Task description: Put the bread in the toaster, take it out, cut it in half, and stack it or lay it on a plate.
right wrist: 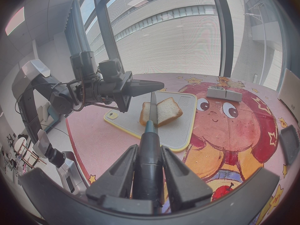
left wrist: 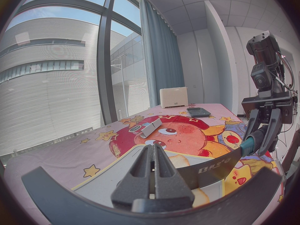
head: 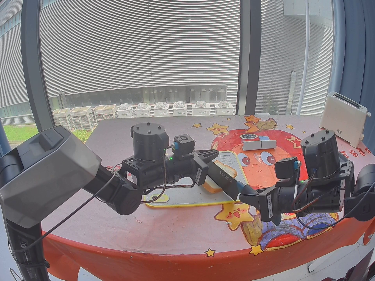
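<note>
Bread, one soft, light white square slice (right wrist: 165, 109), lies on the pale yellow-rimmed plastic cutting board (right wrist: 178, 135) and likely squashes easily, so hold its crust gently; above the board the right gripper (right wrist: 149, 148) grips the dark-bladed knife (right wrist: 153, 108), and the left gripper (right wrist: 155, 85) is closed, empty.

Bread (head: 228, 171) lies largely hidden behind the left fingers (head: 207, 155) and the knife (head: 224, 180) blade. The knife handle is buried between the right fingers (right wrist: 184, 178); beyond them the toaster (right wrist: 292, 91) is cut by the picture's edge.
</note>
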Motion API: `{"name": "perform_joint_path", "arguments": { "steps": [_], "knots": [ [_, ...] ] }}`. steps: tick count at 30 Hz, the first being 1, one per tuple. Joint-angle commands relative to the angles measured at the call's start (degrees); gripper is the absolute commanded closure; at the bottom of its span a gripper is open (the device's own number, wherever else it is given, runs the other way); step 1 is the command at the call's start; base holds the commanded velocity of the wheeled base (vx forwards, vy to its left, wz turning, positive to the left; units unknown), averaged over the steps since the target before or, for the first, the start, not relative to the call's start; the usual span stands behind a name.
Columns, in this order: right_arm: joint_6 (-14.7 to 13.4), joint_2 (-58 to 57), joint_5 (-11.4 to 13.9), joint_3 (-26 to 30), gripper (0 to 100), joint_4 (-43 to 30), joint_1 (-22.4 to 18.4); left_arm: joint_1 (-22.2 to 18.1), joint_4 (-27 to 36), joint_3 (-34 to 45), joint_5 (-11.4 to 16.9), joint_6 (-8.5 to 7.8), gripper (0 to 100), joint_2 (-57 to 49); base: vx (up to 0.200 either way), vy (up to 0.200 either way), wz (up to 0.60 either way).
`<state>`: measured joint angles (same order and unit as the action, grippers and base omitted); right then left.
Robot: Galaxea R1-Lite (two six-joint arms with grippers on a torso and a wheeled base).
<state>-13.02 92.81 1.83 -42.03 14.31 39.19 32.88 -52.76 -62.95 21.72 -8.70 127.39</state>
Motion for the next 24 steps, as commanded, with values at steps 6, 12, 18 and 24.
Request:
{"name": "perform_joint_path", "arguments": {
  "steps": [6, 12, 18, 24],
  "knots": [
    [0.1, 0.71, 0.02, 0.2, 100, 0.19, -0.08, -0.09, -0.15, 0.02, -0.01, 0.0, 100, 0.49, 0.0, 0.0, 0.0],
    [0.1, 1.24, 0.02, 0.29, 100, 0.19, -0.08, 0.08, -0.24, -0.07, -0.01, 0.0, 100, -0.04, 0.0, 0.0, 0.0],
    [0.01, 0.8, 0.02, 0.02, 100, 0.19, -0.08, 0.43, -0.24, 0.02, -0.01, 0.0, 100, -2.76, 0.0, 0.0, 0.0],
    [0.01, -0.17, 0.02, 0.11, 100, 0.19, -0.08, 0.96, -0.24, 0.37, -0.01, 0.09, 100, -5.66, 0.0, 0.0, 0.0]
  ]
}}
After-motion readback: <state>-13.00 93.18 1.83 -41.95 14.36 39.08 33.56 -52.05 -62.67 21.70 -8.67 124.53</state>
